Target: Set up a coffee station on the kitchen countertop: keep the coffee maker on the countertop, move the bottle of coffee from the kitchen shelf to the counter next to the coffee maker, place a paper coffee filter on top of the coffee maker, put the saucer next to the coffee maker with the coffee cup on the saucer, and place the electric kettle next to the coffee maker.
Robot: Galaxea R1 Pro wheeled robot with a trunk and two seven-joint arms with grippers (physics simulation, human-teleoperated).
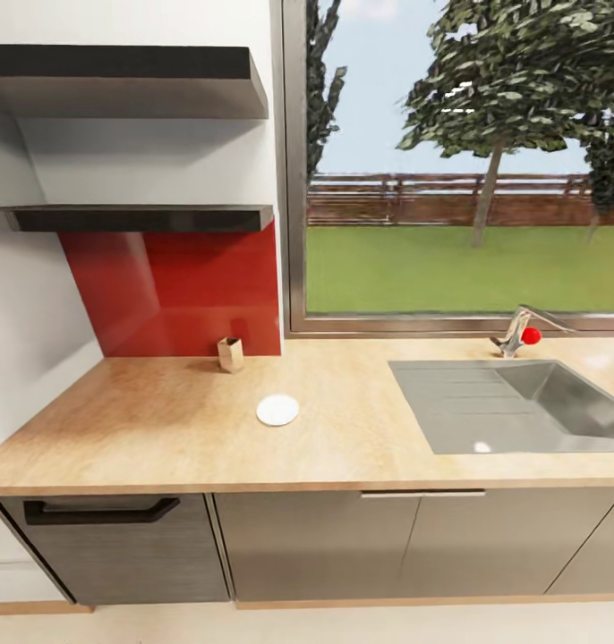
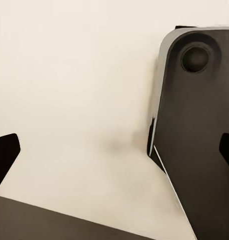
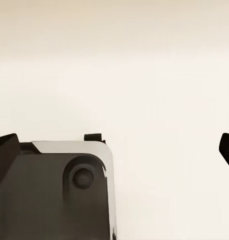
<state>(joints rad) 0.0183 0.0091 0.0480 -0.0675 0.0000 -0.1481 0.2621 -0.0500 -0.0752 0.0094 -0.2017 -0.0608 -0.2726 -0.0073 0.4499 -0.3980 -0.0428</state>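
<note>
A pale wooden-looking tabletop (image 1: 164, 429) runs under a wide window, with a steel sink (image 1: 513, 407) set in at the right. Near the middle lies the saucer (image 1: 277, 410), a small flat white disc, face up, with nothing on it; being round, it has no long axis. It probably awaits the cup. A small tan box (image 1: 230, 353) stands farther back by the red splashback (image 1: 191, 286). Two dark shelves (image 1: 137, 217) hang above left. Both wrist views face pale floor; the left gripper (image 2: 114, 150) and right gripper (image 3: 119, 150) are spread wide, holding nothing.
</note>
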